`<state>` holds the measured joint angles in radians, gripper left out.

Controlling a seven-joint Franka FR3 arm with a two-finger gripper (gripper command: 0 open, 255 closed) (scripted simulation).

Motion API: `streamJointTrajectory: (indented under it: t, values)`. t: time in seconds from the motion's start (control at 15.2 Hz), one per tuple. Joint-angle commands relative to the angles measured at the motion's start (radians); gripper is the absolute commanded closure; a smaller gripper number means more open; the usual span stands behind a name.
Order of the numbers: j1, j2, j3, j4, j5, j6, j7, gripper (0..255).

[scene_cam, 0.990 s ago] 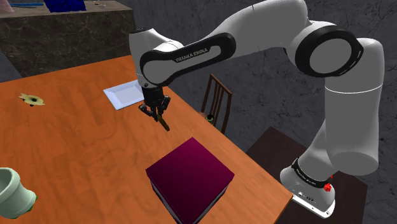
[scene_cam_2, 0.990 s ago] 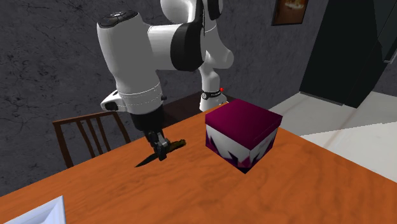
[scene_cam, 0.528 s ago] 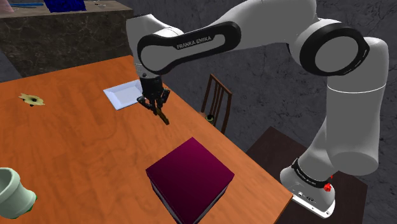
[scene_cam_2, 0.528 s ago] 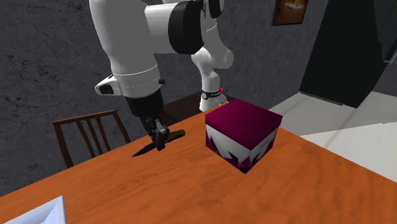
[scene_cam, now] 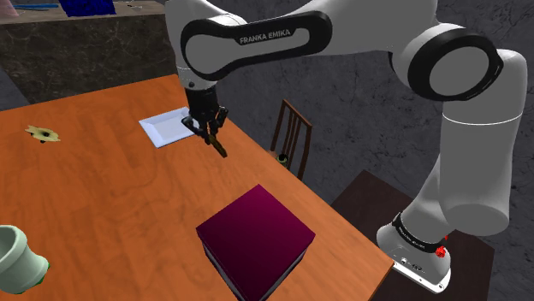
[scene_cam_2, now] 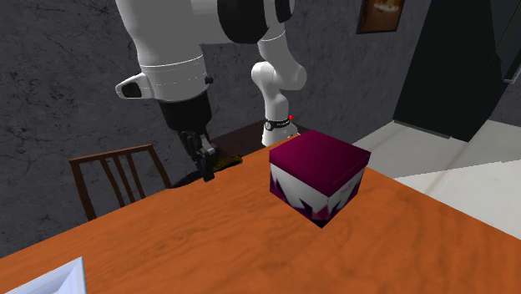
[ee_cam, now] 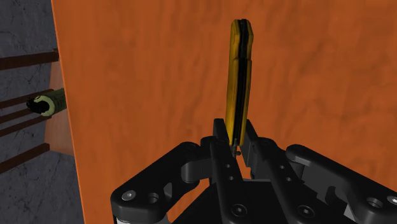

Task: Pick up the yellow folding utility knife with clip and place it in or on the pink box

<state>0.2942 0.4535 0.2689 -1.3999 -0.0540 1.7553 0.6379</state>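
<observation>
In the shoulder view, a pale green cup [scene_cam: 17,256] stands at the near left corner of the orange wooden tabletop [scene_cam: 103,197]. Farther back lies a small yellowish object [scene_cam: 41,132] that I cannot identify. Right of it, a white tray [scene_cam: 169,126] rests flat near the far edge. Just beside the tray, the black pincer [scene_cam: 214,137] points down, closed narrowly on the yellow folding knife [scene_cam: 221,150]. The knife hangs tilted below the fingertips and seems clear of the wood. In the wrist view both fingers [ee_cam: 221,151] clasp the knife [ee_cam: 238,83] near its middle, and its yellow and black length runs straight out from the pincer [ee_cam: 238,143] over the tabletop. Right of the pincer, past the table's edge, stands a dark wooden chair [scene_cam: 291,137]. The pink box [scene_cam: 255,239], a deep magenta, sits closed on the near right part of the tabletop, well apart from the knife. In the second exterior view the pincer [scene_cam_2: 206,167] and knife [scene_cam_2: 224,164] hang left of the box [scene_cam_2: 317,179], above the far edge.
</observation>
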Motion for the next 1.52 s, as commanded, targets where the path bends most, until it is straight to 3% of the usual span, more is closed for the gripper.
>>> streamJointTrajectory:
  t: [0.0,0.46,0.92,1.45]
  values:
    - [0.002,-0.001,0.001,0.028,0.0,-0.029,0.001,255]
    - [0.008,0.002,0.002,0.125,0.0,-0.124,0.003,255]
    - [0.031,-0.234,0.047,-0.214,0.058,-0.01,0.081,255]
    - [0.084,-0.441,0.106,-0.47,0.132,0.057,0.178,255]
